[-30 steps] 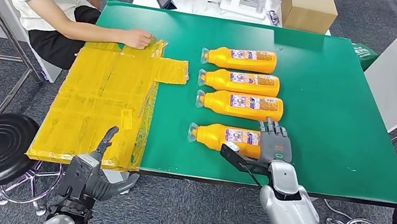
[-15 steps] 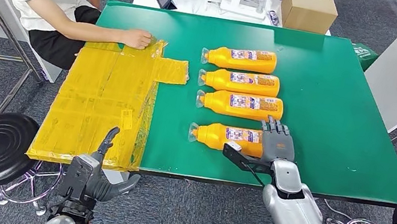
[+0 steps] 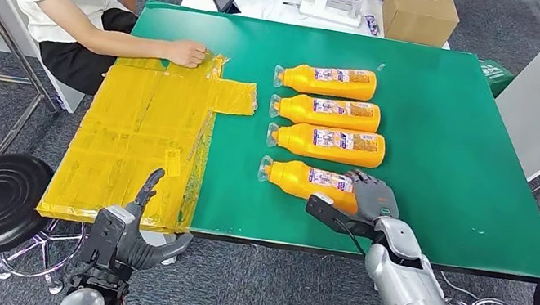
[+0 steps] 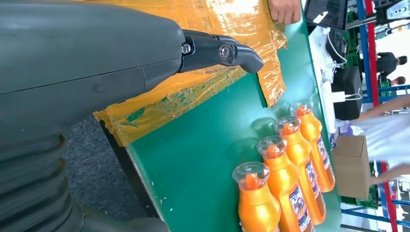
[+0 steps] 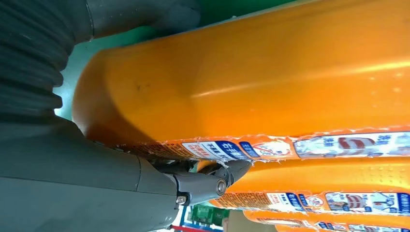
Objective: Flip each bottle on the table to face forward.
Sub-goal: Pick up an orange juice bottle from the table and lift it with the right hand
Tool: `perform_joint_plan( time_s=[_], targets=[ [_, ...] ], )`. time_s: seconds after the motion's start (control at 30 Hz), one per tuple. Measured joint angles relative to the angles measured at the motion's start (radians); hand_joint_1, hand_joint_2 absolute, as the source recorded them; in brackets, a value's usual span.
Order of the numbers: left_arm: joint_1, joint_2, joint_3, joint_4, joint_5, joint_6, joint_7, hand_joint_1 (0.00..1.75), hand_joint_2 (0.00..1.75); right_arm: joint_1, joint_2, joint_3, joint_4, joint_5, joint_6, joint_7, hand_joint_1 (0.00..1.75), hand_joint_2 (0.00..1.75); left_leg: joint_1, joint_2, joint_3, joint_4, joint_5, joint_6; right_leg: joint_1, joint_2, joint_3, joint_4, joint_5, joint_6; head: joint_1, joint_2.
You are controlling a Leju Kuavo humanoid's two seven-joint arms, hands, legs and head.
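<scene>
right hand is seen wrapped over the base end of the nearest bottle, fingers curled on its far side and the thumb against its near side, so the bottle is gripped; in the right wrist view the orange body is pressed close against the hand, a label strip running along it. this nearest bottle lies on its side on the green table, just inside the near edge, cap end pointing toward the yellow sheet. left hand is held off the table, below its near edge and just beside the sheet's near corner, fingers apart and nothing in them. beyond the gripped bottle, three more orange bottles are laid side by side, parallel, caps toward the sheet, labels upward. at the sheet's far end a person's hand is rested on it. behind the table's far edge a cardboard box is seen.
</scene>
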Motion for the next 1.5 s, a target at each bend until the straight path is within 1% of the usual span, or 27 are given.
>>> perform_joint_plan(
  time_s=[0.13,0.3,0.37,0.43,0.53,0.57,0.63,0.77,0.8,0.87,1.07,1.17,1.23,1.3,1.4,1.5],
  targets=[
    [-0.007,0.0,-0.001,0.006,0.002,-0.004,-0.005,0.0,1.75,-0.012,0.0,-0.012,0.023,-0.018,0.007,-0.009,1.71,1.75,0.0,0.0,0.001,0.0,0.0,0.0,0.0,0.0,0.001,0.0,0.0,0.0,0.0,0.0],
    [-0.022,0.001,-0.004,0.019,0.01,-0.008,-0.01,0.0,1.75,-0.028,-0.001,-0.027,0.066,-0.042,0.006,-0.007,1.55,1.75,0.0,0.0,0.004,0.0,0.0,0.0,0.0,0.0,0.004,-0.001,0.0,0.0,0.0,0.0],
    [-0.028,0.001,-0.007,0.025,0.011,-0.009,-0.011,0.0,1.75,-0.032,-0.002,-0.028,0.085,-0.041,0.006,-0.002,1.52,1.75,0.0,0.0,0.006,0.0,0.0,0.0,0.0,0.0,0.006,-0.001,0.0,0.0,0.0,0.0],
    [-0.031,0.001,-0.011,0.031,0.012,-0.01,-0.013,0.0,1.75,-0.037,-0.003,-0.028,0.102,-0.041,0.006,0.0,1.54,1.75,0.0,0.0,0.008,0.0,0.0,0.0,0.0,0.0,0.007,-0.002,0.0,0.0,0.0,0.0],
    [-0.034,0.001,-0.017,0.037,0.017,-0.014,-0.016,0.0,1.75,-0.041,-0.003,-0.031,0.12,-0.049,0.008,-0.008,1.7,1.75,0.0,0.0,0.01,0.0,0.0,0.0,0.0,0.0,0.009,-0.002,0.0,0.0,0.0,0.0],
    [-0.036,0.001,-0.018,0.039,0.022,-0.016,-0.019,0.0,1.75,-0.042,-0.003,-0.034,0.125,-0.058,0.01,-0.02,1.74,1.75,0.0,0.0,0.011,0.0,0.0,0.0,0.0,0.0,0.01,-0.002,0.0,0.0,0.0,0.0],
    [-0.039,0.002,-0.019,0.041,0.039,-0.02,-0.026,0.0,1.75,-0.041,-0.003,-0.048,0.131,-0.101,0.021,-0.072,1.75,1.75,0.0,0.0,0.012,0.0,-0.001,0.0,0.0,0.0,0.012,-0.002,0.0,0.0,0.0,0.0],
    [-0.041,0.002,-0.018,0.045,0.104,-0.042,-0.035,0.0,1.75,-0.03,0.0,-0.099,0.131,-0.259,0.094,-0.26,1.75,1.75,0.0,0.002,0.014,0.0,-0.002,0.0,0.0,0.002,0.013,-0.002,0.0,0.0,0.0,0.0],
    [-0.041,0.002,-0.018,0.046,0.117,-0.047,-0.036,0.0,1.75,-0.025,0.003,-0.111,0.129,-0.286,0.111,-0.292,1.75,1.75,0.0,0.003,0.015,0.0,-0.003,-0.001,0.0,0.004,0.014,-0.002,0.0,0.0,0.0,0.0],
    [-0.041,0.002,-0.018,0.049,0.13,-0.053,-0.037,0.0,1.75,-0.016,0.011,-0.129,0.125,-0.309,0.128,-0.319,1.75,1.75,0.0,0.005,0.016,0.0,-0.003,-0.001,0.0,0.006,0.013,-0.002,0.0,0.0,0.0,0.0],
    [-0.041,0.002,-0.018,0.053,0.137,-0.06,-0.04,0.0,1.75,-0.007,0.021,-0.157,0.117,-0.321,0.136,-0.327,1.75,1.75,0.001,0.006,0.017,0.0,-0.003,-0.002,0.002,0.007,0.014,-0.002,0.0,0.0,0.0,0.0],
    [-0.04,0.002,-0.017,0.053,0.175,-0.074,-0.04,0.0,1.75,0.003,0.028,-0.165,0.107,-0.354,0.146,-0.374,1.75,1.75,0.001,0.006,0.016,0.0,-0.003,-0.002,0.001,0.007,0.015,-0.002,0.0,0.0,0.0,0.0],
    [-0.036,0.002,-0.014,0.053,0.245,-0.101,-0.039,0.0,1.75,0.023,0.044,-0.169,0.081,-0.403,0.162,-0.431,1.75,1.75,0.001,0.006,0.015,0.0,-0.003,-0.002,0.001,0.007,0.014,-0.002,0.0,0.0,0.0,0.0],
    [-0.028,0.004,-0.006,0.053,0.348,-0.138,-0.036,0.0,1.75,0.062,0.074,-0.169,0.026,-0.473,0.185,-0.475,1.75,1.75,0.001,0.006,0.014,0.0,-0.003,-0.002,0.002,0.007,0.013,-0.001,0.0,0.0,0.0,0.0],
    [-0.017,0.007,0.007,0.053,0.474,-0.183,-0.035,0.0,1.75,0.137,0.133,-0.15,-0.094,-0.593,0.203,-0.497,1.75,1.75,0.002,0.004,0.009,0.0,-0.002,-0.002,0.002,0.006,0.008,-0.001,0.0,0.0,0.0,0.0],
    [-0.014,0.01,0.011,0.053,0.527,-0.218,-0.038,0.0,1.75,0.188,0.188,-0.109,-0.193,-0.677,0.203,-0.499,1.75,1.75,0.004,0.002,0.005,0.0,-0.002,-0.003,0.003,0.005,0.004,0.0,0.0,-0.001,0.0,0.0]
  ],
)
